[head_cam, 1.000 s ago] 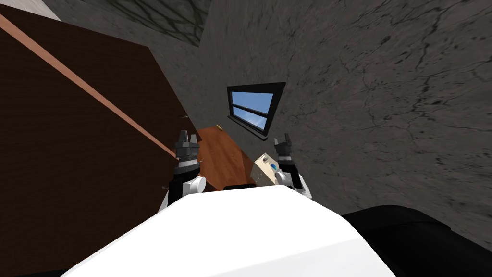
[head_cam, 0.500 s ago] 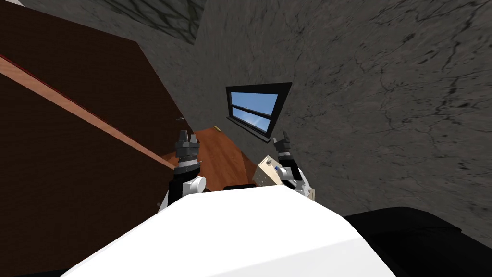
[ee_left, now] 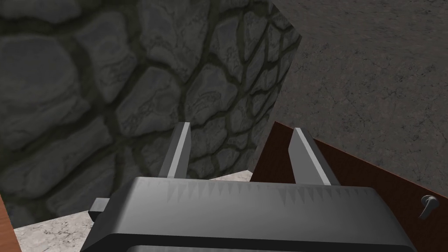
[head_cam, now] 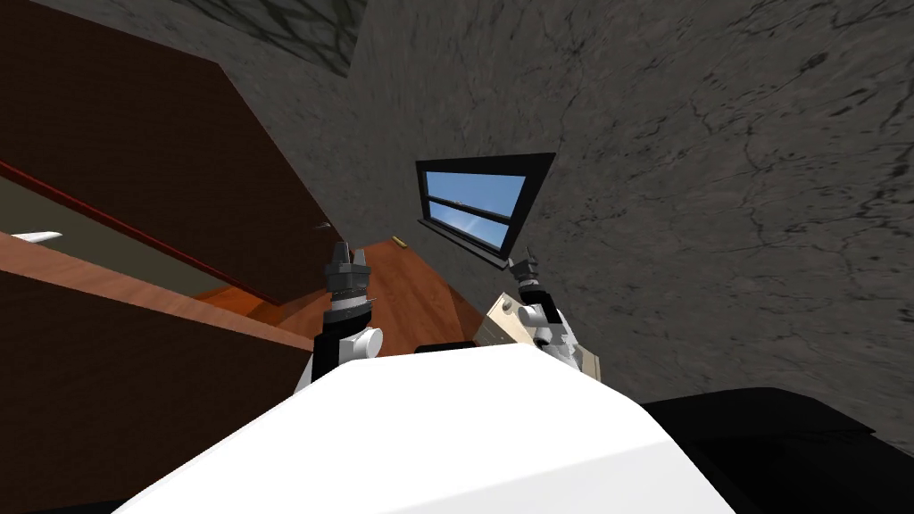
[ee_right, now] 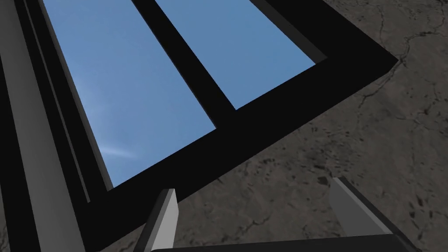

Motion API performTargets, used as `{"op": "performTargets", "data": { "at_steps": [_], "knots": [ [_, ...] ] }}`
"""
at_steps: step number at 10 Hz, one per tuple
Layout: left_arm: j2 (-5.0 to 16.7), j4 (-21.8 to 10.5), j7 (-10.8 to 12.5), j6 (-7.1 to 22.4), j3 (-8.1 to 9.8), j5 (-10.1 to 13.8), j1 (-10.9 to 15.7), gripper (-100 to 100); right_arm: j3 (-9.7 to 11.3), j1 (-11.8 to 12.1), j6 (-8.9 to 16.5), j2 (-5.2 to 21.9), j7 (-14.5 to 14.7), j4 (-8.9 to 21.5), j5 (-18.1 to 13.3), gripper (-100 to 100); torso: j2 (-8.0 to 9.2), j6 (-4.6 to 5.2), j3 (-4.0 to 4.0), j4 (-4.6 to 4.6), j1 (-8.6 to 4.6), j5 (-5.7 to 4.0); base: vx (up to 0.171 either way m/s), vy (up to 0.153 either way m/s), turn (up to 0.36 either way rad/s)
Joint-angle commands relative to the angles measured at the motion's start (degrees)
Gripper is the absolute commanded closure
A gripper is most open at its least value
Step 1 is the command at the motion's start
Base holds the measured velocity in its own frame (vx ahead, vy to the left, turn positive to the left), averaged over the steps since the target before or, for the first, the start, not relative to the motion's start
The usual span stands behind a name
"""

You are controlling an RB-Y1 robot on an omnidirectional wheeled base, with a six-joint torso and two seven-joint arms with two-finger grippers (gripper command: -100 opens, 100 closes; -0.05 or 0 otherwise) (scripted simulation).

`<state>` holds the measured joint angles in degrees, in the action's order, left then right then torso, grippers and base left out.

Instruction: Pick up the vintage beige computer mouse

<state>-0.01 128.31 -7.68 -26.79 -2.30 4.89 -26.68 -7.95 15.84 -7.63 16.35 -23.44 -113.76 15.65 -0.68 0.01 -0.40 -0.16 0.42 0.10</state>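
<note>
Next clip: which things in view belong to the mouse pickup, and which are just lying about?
Belongs to the job:
- right gripper, open, aimed toward the window

Just there:
- beige boxy piece of furniture by the right forearm
- brown wooden surface beside the beige thing
- left gripper, open, idle
- small brass piece at the surface's far end
- dark brown door with a lever handle

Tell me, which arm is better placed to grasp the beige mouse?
Neither yet. No beige mouse is in view by the right gripper, which is open, or by the left gripper.
</note>
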Motion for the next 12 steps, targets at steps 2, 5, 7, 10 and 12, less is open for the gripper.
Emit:
{"op": "performTargets", "data": {
  "at_steps": [2,5,7,10,12],
  "knots": [
    [0.0,0.0,0.0,0.0,0.00,0.0,0.0,0,-1.5,-1.2,4.2,0.5,-3.8,3.1,2.8,-100,0.05,-0.04,0.02,0.00,-0.02,0.00,0.136,0.118,-0.065],
    [0.0,0.0,0.0,0.0,0.00,0.0,0.0,0,-3.9,-1.3,8.4,1.4,-7.4,6.7,6.5,-100,0.19,0.00,0.10,0.03,-0.26,-0.06,0.131,0.066,-0.089],
    [0.0,0.0,0.0,0.0,0.00,0.0,0.0,0,-3.9,-1.3,9.4,1.4,-8.5,7.1,6.9,-100,-0.01,-0.03,-0.02,-0.01,-0.29,-0.06,0.118,0.055,-0.021],
    [0.0,0.0,0.0,0.0,0.01,0.0,0.0,0,-6.8,-0.1,13.7,2.4,-13.4,11.6,11.3,-100,0.32,-0.02,0.17,0.06,-0.41,-0.09,0.091,0.037,-0.069],
    [0.0,0.0,0.0,0.0,0.01,0.0,0.0,0,-8.3,0.8,16.6,2.8,-15.8,13.6,13.4,-100,0.21,-0.03,0.11,0.03,-0.43,-0.09,0.122,0.021,-0.056]
  ]
}}
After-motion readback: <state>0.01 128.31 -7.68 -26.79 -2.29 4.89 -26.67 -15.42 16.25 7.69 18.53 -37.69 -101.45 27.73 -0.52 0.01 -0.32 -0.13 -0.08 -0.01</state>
